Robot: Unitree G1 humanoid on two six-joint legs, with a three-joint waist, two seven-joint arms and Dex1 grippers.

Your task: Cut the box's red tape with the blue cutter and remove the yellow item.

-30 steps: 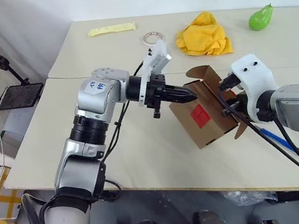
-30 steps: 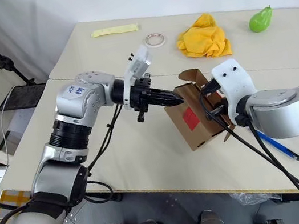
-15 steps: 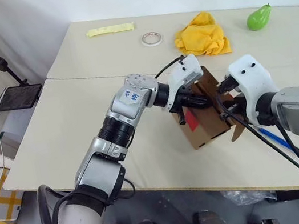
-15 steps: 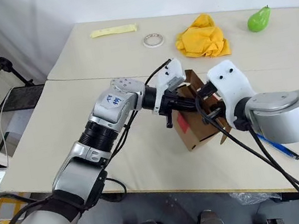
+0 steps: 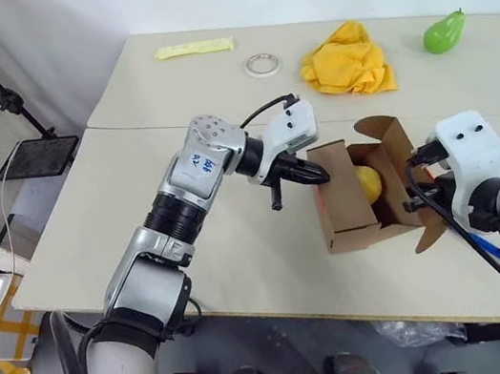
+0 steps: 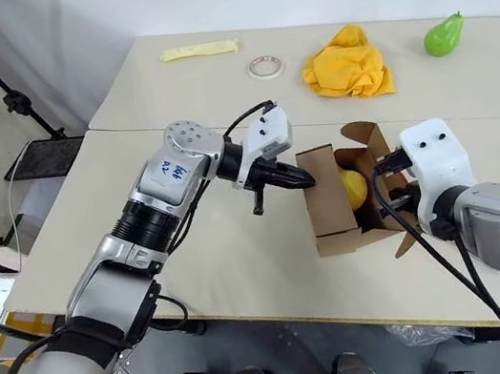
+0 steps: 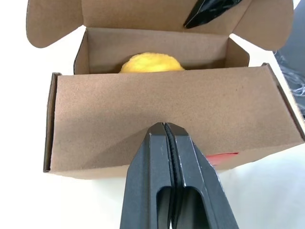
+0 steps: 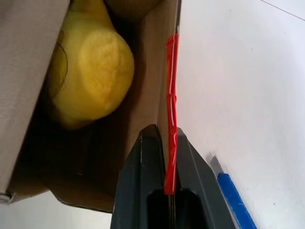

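Left eye view: the box (image 5: 347, 197) lies on its side on the pale surface (image 5: 245, 265), its open mouth facing the robot's right, flaps spread, long axis running away from the robot. The yellow item (image 5: 369, 183) sits inside. The left pincer (image 5: 318, 175), fingers together, points at the box's closed side. A yellow cloth (image 5: 346, 60), tape roll (image 5: 260, 65) and green pear (image 5: 444, 32) lie well apart behind.

Left wrist view: the pressed-together fingers (image 7: 167, 157) sit against the cardboard wall, red tape (image 7: 223, 157) just beside them.

Right wrist view: the right pincer (image 8: 167, 143) is clamped on the box's taped wall edge; the blue cutter (image 8: 234, 202) lies on the surface alongside.
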